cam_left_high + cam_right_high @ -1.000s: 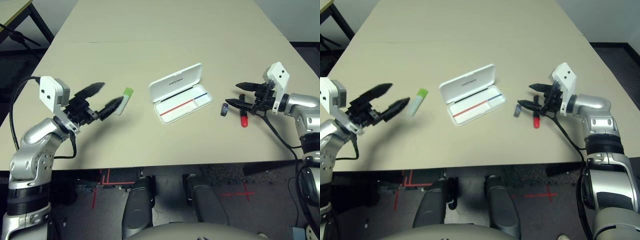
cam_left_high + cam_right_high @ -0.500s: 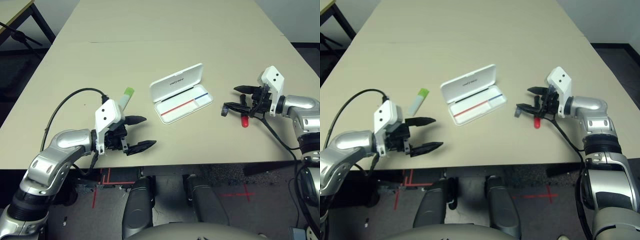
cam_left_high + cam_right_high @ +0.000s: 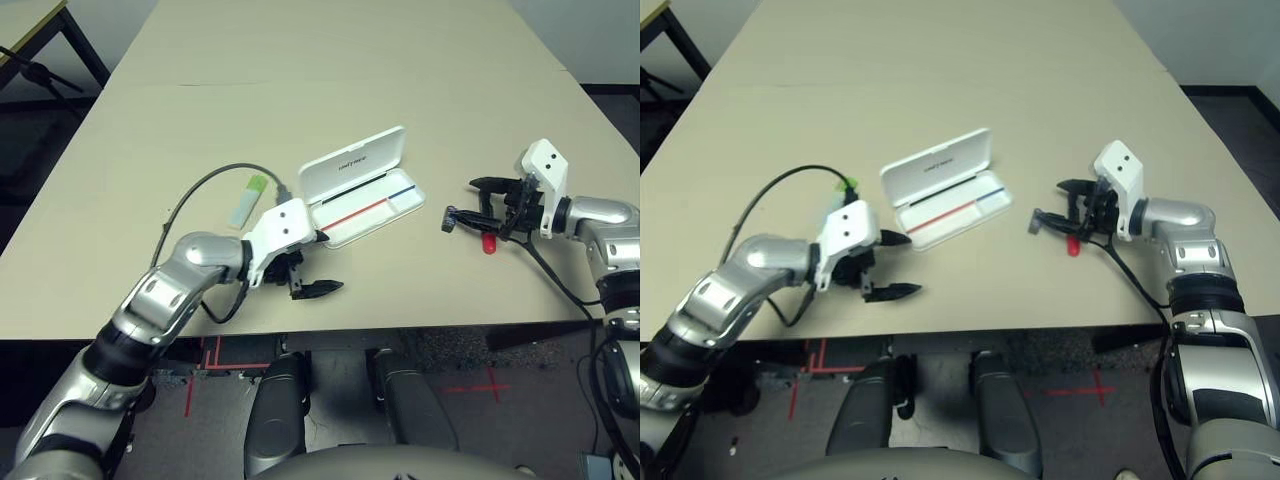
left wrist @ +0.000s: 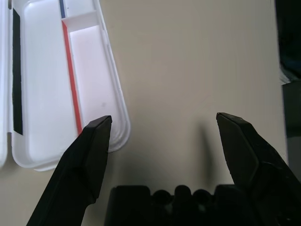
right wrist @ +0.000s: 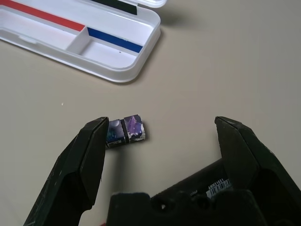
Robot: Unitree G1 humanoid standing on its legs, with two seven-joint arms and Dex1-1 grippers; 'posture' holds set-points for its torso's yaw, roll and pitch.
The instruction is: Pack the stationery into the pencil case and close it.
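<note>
The white pencil case [image 3: 362, 172] lies open in the middle of the table, lid back, with a red-and-blue line across its tray [image 4: 47, 89]. A pale green highlighter [image 3: 247, 201] with a bright green cap rests to its left. My left gripper [image 3: 326, 263] is open just in front of the tray's near corner, holding nothing. To the right of the case sits a tiny dark stubby piece [image 5: 125, 131], close to one finger of my open right gripper [image 3: 461, 199]. The red marker [image 3: 489, 243] lies on the table under that gripper.
A black cable [image 3: 205, 190] loops from my left forearm over the table near the highlighter. Bare tabletop [image 3: 330, 60] stretches behind the case. The table's front edge [image 3: 400, 328] runs just below both grippers.
My left arm has swung from left of the highlighter across to the near side of the pencil case, its gripper still open. The right gripper shifted slightly over the small piece and marker.
</note>
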